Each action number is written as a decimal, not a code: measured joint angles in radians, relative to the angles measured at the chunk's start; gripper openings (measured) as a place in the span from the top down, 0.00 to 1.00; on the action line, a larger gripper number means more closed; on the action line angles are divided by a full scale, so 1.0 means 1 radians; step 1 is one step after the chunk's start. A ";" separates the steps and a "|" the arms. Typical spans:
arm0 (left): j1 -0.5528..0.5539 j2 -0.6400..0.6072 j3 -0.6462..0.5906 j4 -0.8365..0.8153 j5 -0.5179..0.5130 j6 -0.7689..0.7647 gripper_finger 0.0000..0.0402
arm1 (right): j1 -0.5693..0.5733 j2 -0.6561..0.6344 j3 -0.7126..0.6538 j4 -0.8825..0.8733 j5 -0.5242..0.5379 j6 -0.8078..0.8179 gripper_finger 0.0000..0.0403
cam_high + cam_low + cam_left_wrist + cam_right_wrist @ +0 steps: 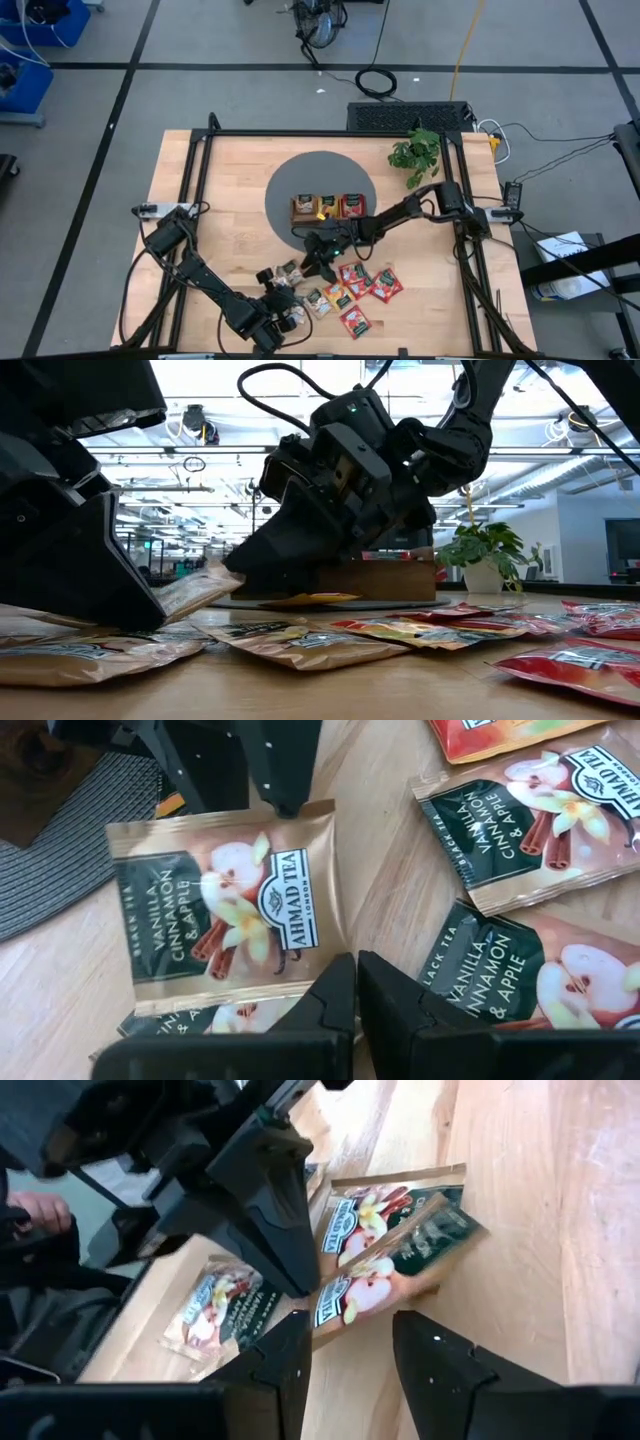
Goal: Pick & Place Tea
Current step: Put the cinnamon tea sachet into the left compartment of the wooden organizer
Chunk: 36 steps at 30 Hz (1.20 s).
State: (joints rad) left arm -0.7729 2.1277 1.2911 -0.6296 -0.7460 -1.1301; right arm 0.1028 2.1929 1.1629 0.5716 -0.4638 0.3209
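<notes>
The left claw (355,982) is low at the front of the wooden counter (230,180), fingers clenched on the lower edge of a dark green sachet (225,915) marked vanilla, cinnamon and apple; in the low view that sachet is lifted at a tilt off the counter. The right claw (350,1335) reaches in from the opposite side, just beside the left claw, with its fingers parted and nothing between them; in the right wrist view the held sachet lies just ahead of its fingertips. Remaining tea sachets (350,290) lie flat and scattered on the counter's front area, red, orange-yellow and dark green, some overlapping; two more green ones (530,815) lie near the held one. A brown wooden tray (327,208) stands on a grey round mat (290,175) at mid-counter, with sachets visible in its three compartments. A potted plant (415,155) stands near the counter's rear right corner. A person's hand (38,1210) shows beyond the counter in the right wrist view.
</notes>
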 joint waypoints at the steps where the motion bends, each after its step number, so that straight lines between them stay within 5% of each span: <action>1: 0.001 0.000 0.000 0.000 -0.001 0.000 0.94 | 0.005 0.000 0.000 0.000 -0.001 -0.005 0.68; 9: 0.001 0.000 0.000 0.000 -0.011 0.000 0.94 | 0.029 0.001 -0.001 0.010 -0.015 -0.025 0.68; 16: 0.002 0.000 0.000 0.004 -0.012 0.000 0.94 | 0.008 0.004 -0.002 0.064 -0.167 0.011 0.68; 26: 0.002 0.000 0.001 0.003 -0.014 0.000 0.94 | 0.008 0.004 -0.002 0.061 -0.161 0.021 0.68; 36: 0.000 0.000 0.003 0.005 -0.013 0.040 0.94 | 0.010 0.002 0.000 0.006 -0.034 0.012 0.68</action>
State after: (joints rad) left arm -0.7730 2.1273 1.2942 -0.6247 -0.7593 -1.0897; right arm 0.1123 2.1948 1.1625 0.5781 -0.4978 0.3325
